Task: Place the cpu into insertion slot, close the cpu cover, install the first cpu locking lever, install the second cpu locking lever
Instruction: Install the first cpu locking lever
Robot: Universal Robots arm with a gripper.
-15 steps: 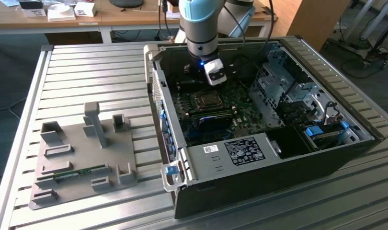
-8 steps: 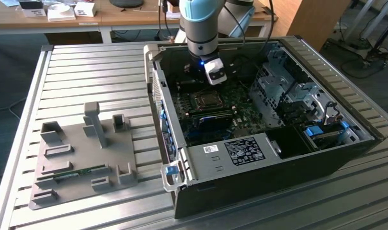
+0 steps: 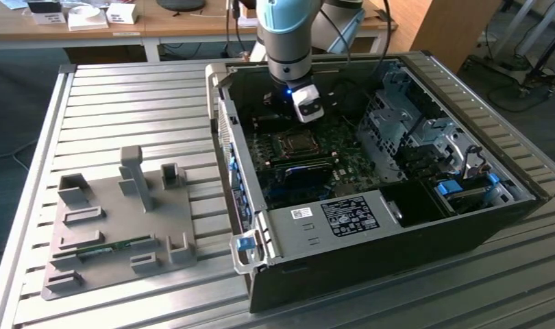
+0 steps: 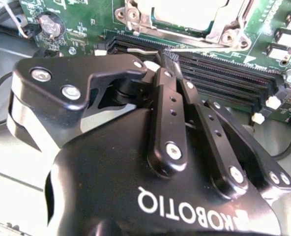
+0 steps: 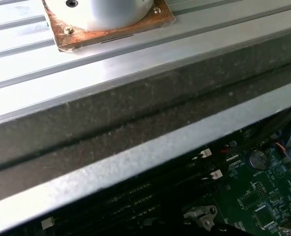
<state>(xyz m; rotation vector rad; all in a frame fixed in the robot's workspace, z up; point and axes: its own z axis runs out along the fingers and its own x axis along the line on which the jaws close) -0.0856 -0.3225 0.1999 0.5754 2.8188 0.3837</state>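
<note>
In the exterior view my gripper (image 3: 306,119) reaches down into the open computer case, just behind the cpu socket (image 3: 294,144) on the motherboard. In the second wrist view the gripper (image 4: 168,58) is shut, its black fingers (image 4: 167,113) meeting at the tips with nothing visibly between them. The tips sit right beside the end of a thin silvery locking lever (image 4: 143,49) that lies along the socket's edge above the memory slots. The cpu (image 4: 194,11) shows as a bright silver square in the socket, with the cpu cover (image 4: 230,30) framing it flat.
The case walls (image 3: 225,130) enclose the board, with a drive cage (image 3: 401,127) on the exterior view's right. Black memory slots (image 4: 224,83) run beside the socket. A grey fixture tray (image 3: 118,219) stands on the slatted table. A coin battery (image 5: 257,158) sits on the board.
</note>
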